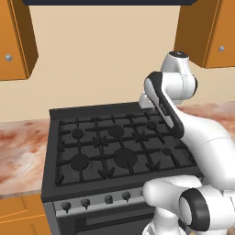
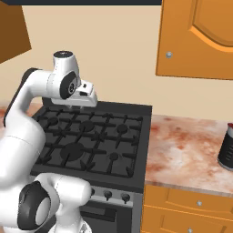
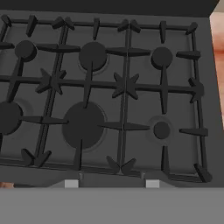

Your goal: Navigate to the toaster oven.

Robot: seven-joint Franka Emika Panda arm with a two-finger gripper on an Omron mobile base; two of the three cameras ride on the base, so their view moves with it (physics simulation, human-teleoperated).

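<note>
The toaster oven is out of view. My gripper hangs high above the front of a large black gas stove, over its burner grates. In the hand view the two fingertips stand wide apart at the bottom, so the gripper is open with nothing between them. Below it lie the stove's several burners and cast grates. The white arm rises in front of the stove in both base views.
Marbled reddish counter runs on both sides of the stove. A dark metal cylinder stands at the counter's far right. Orange wall cabinets hang above; stove knobs line the front.
</note>
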